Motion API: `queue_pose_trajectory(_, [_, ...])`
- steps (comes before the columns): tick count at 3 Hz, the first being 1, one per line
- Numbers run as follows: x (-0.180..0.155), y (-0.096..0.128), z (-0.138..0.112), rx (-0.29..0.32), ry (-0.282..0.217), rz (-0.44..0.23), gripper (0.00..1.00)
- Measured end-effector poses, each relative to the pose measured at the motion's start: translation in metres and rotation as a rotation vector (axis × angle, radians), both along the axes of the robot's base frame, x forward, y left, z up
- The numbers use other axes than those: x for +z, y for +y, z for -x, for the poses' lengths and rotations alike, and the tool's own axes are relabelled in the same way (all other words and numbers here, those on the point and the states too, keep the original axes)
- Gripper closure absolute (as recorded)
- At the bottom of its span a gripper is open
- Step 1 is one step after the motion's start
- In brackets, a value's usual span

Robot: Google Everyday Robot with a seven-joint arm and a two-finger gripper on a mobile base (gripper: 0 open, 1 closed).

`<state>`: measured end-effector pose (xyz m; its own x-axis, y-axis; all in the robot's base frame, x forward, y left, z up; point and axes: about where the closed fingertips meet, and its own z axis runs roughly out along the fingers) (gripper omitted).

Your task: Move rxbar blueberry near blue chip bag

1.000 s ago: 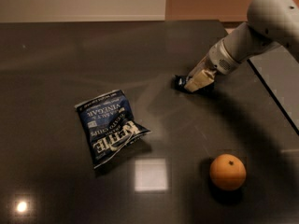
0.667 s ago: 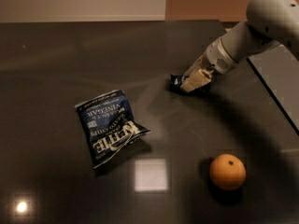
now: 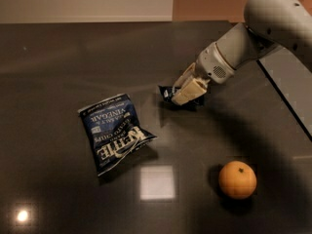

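My gripper (image 3: 186, 90) sits just right of frame centre, low over the dark table (image 3: 58, 57), its pale fingers (image 3: 191, 88) closed on the rxbar blueberry (image 3: 167, 92). The bar's navy end with white lettering pokes out to the left of the fingertips. I cannot tell whether the bar is touching the tabletop or held just off it. From the gripper, the wrist and grey forearm (image 3: 234, 48) rise diagonally to the upper right, ending in the big rounded joint in the top right corner.

Compared with a second ago, the gripper and bar have travelled together to the left and slightly down in the frame, and the arm has stretched out further across the table.

The blue chip bag (image 3: 113, 130) lies left of centre in the lower half, wrinkled, its lettering upside down to me. It has not moved, and a gap of bare table separates it from the bar. The orange (image 3: 237, 179) sits at lower right, unchanged and well apart from both.
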<state>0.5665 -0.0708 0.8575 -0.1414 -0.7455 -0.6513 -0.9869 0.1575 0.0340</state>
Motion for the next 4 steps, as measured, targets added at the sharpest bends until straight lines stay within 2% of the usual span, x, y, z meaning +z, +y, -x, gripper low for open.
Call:
queue_pose_trajectory(1, [-0.003, 0.024, 0.024, 0.070, 0.026, -0.010, 1.00])
queue_pose_trajectory(2, [-0.005, 0.037, 0.040, 0.117, 0.033, -0.017, 0.84])
queue_pose_trajectory(4, [-0.002, 0.046, 0.056, 0.188, 0.012, -0.043, 0.37])
